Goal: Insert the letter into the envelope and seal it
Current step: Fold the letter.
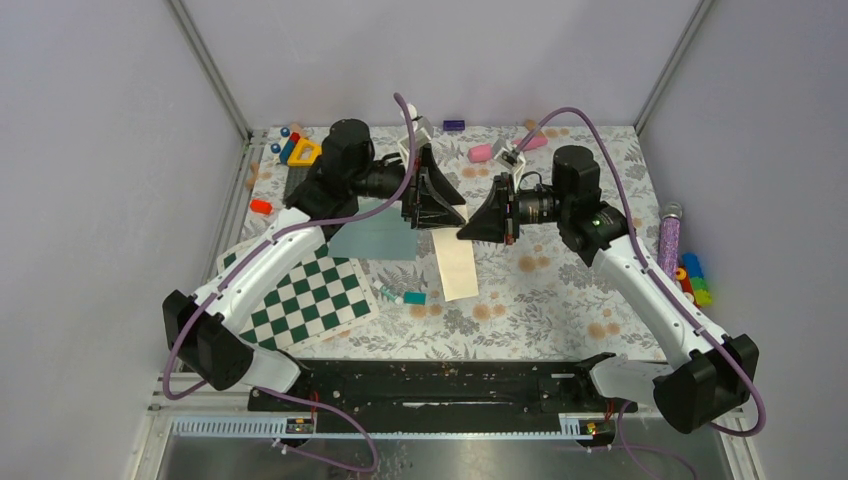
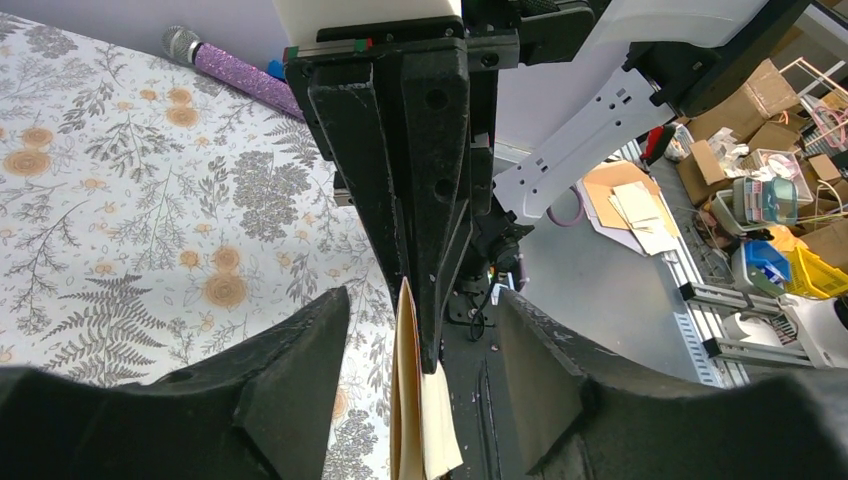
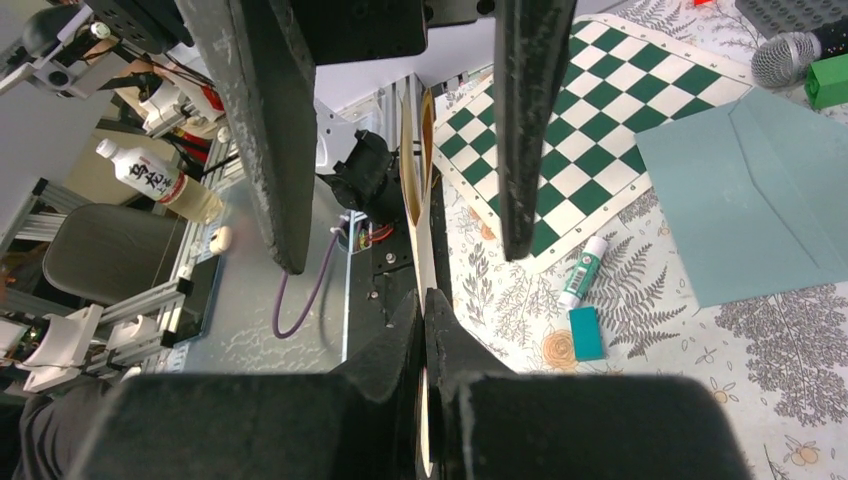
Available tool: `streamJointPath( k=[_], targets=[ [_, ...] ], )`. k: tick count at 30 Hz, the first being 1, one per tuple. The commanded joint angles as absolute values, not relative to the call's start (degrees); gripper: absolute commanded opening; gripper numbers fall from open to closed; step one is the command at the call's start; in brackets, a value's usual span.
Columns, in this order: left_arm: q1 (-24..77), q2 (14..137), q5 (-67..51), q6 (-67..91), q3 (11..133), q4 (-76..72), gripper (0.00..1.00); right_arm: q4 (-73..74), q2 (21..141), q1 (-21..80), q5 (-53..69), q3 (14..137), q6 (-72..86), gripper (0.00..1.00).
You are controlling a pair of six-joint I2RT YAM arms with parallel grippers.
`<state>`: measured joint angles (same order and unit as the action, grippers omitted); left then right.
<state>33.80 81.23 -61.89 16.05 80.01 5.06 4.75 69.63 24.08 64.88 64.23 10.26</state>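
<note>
Handoff pose: my right gripper (image 3: 424, 300) is pressed together on one end of the letter (image 1: 458, 268), so the sheet hangs clear of the table, just right of the envelope (image 1: 372, 238). My left gripper (image 2: 420, 300) stands spread with a finger on each side of the sheet, not touching it. I judge this leaves the right the sole grip. Letter looks thin and cream-tan, and is edge-on to both wrists, with two layers showing. Envelope lies flat and teal, with nothing in it yet.

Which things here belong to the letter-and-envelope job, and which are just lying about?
Job: thin cream-tan paper letter; flat blue-grey paper envelope; white-green glue stick, maybe for sealing.
Lying about: green-white checkerboard mat; purple glitter microphone; small teal block.
</note>
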Motion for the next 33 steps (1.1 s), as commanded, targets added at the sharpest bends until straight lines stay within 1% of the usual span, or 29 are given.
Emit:
streamJointPath(
  k=[1,2,4,5,8,12,16,19,20,22,23,26,28,33],
  targets=[
    [34.4,80.5,-62.6,14.7,80.0,3.8,0.63,1.5,68.8,24.9,66.9,65.2,11.6,0.0],
    [34.5,80.7,-62.4,14.7,80.1,3.8,0.68,1.7,68.6,25.0,66.9,65.0,11.5,0.0],
    [34.5,81.2,-62.5,14.9,80.6,3.8,0.71,1.9,68.4,25.3,66.8,64.9,11.1,0.0],
    [34.5,81.3,-62.5,15.1,80.8,3.8,0.71,2.0,68.3,25.3,66.9,64.9,10.9,0.0],
    [34.6,81.9,-62.6,15.5,81.5,3.8,0.64,2.6,68.3,25.6,66.6,64.8,10.2,0.0],
    [34.8,82.3,-62.6,15.5,81.9,3.9,0.51,2.8,68.4,25.8,66.3,64.7,9.9,0.0],
    [35.0,82.3,-62.6,15.1,81.8,4.1,0.3,3.2,68.5,25.9,65.9,64.9,9.3,0.0],
    [35.1,82.2,-62.5,15.2,81.9,4.1,0.1,4.0,68.7,25.9,65.5,65.0,8.5,0.0],
    [35.0,82.2,-62.5,15.2,82.0,4.2,0.0,4.6,68.8,25.9,65.3,65.1,8.0,0.0],
    [35.0,82.1,-62.3,15.1,82.4,4.7,0.0,6.0,69.0,25.9,65.1,65.3,6.5,0.0],
    [35.0,82.0,-62.2,15.0,82.6,5.1,0.0,6.8,69.1,25.9,65.0,65.4,5.8,0.02],
    [34.5,81.8,-62.1,15.1,83.4,5.5,0.0,9.0,69.1,25.9,65.1,65.2,3.9,0.16],
    [33.9,81.6,-62.4,15.6,83.8,5.1,0.0,10.7,68.7,25.9,65.1,65.0,2.3,0.22],
    [32.3,81.1,-63.2,18.7,83.8,2.2,0.0,12.7,67.9,25.9,64.8,63.6,0.3,0.23]
  ],
)
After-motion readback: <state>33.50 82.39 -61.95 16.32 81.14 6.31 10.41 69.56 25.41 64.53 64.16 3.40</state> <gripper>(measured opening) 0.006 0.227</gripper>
